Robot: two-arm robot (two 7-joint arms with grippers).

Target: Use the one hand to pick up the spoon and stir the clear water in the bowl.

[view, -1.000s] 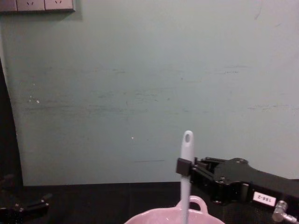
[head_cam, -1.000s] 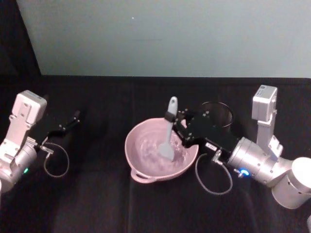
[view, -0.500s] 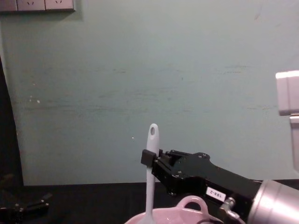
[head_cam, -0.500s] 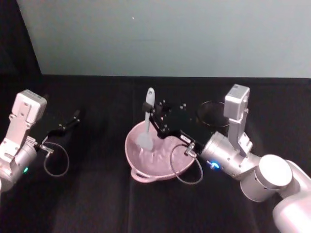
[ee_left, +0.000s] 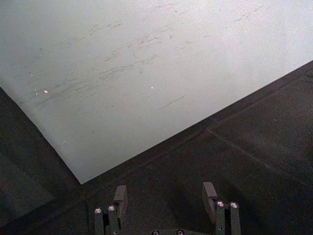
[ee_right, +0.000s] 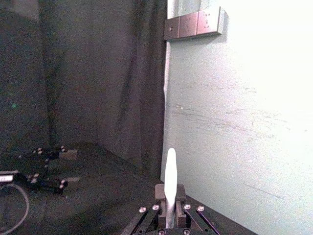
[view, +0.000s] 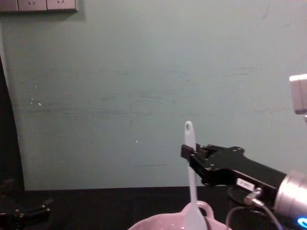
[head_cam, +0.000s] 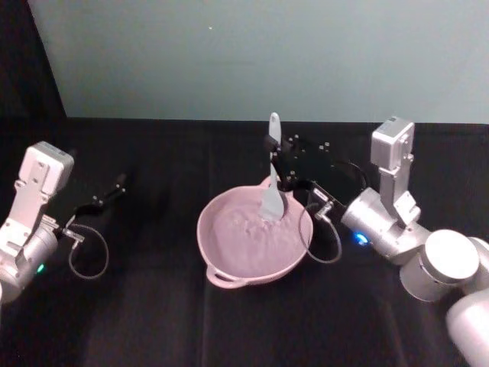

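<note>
The pale pink bowl (head_cam: 229,256) sits mid-table on the black cloth, its loop handle (view: 205,208) at the far rim. Faint glints of clear water (head_cam: 246,229) show inside. My right gripper (head_cam: 276,153) reaches in from the right above the bowl's far right rim, shut on the handle of the white spoon (head_cam: 273,187). The spoon stands nearly upright with its bowl end down at the water. In the chest view the spoon (view: 191,167) rises above the gripper (view: 188,151), and in the right wrist view its tip (ee_right: 169,178) sticks up. My left gripper (head_cam: 116,189) is parked at the left, open (ee_left: 165,196).
A black wire-mesh cup (view: 238,195) stands behind the bowl on the right, partly covered by my right gripper's body. A cable (head_cam: 325,241) loops from the right wrist beside the bowl. A pale green wall closes off the table's far edge.
The spoon has swept round inside the bowl: from the middle right, over to the left side, and now to the far right rim, with my right gripper carrying it. The left arm has stayed still.
</note>
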